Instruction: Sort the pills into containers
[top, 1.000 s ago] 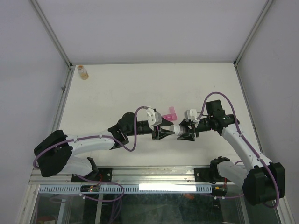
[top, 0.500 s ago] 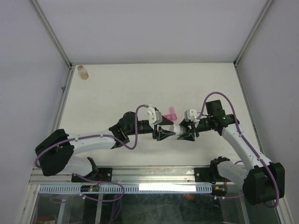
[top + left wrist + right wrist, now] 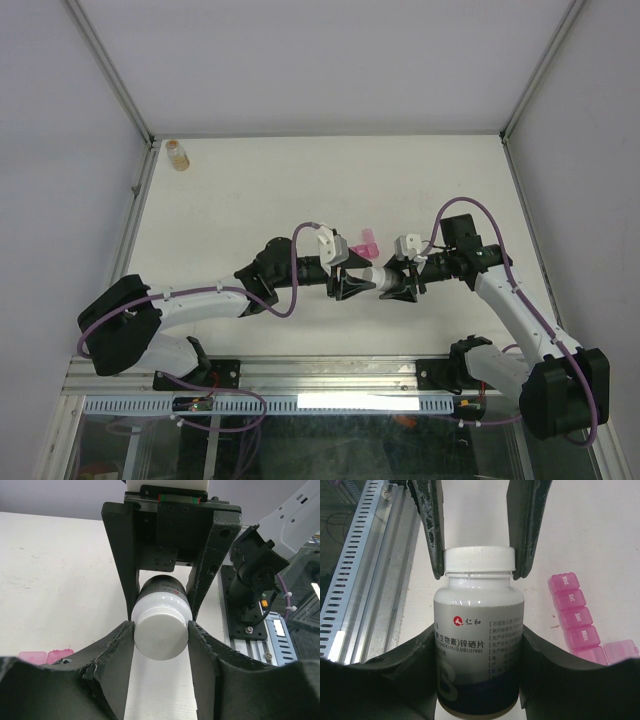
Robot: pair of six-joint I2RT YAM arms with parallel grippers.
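- Far left, at the back corner of the table (image 3: 250, 200), I see a small amber bottle (image 3: 178, 155) standing upright, well apart from both arms.
- My left arm reaches from the near left corner toward the middle. The left end effector (image 3: 352, 284) points right, and its fingers (image 3: 117, 655) are narrowed onto the cap (image 3: 161, 632) of the white-capped bottle (image 3: 479, 630). Both wrist views show a finger lying against each side of the cap, with no gap I can make out.
- The bottle lies roughly level above the table, bridging the two end effectors, with its cap toward the left arm and its base toward the right. Its label carries a red mark and printed Chinese text.
- The containers (image 3: 366, 242), the pink translucent organiser strip, lie flat on the table just behind the bottle, not touching it or either arm. On the right wrist view the strip runs beside the bottle with its lettered lids up, and one more pink piece sits against its near end. The pills are too small for me to make out in any view.
- To the right, the right end effector (image 3: 398, 285) points left and clasps the bottle's body at a middling width, one finger on each side of the label's lower half.
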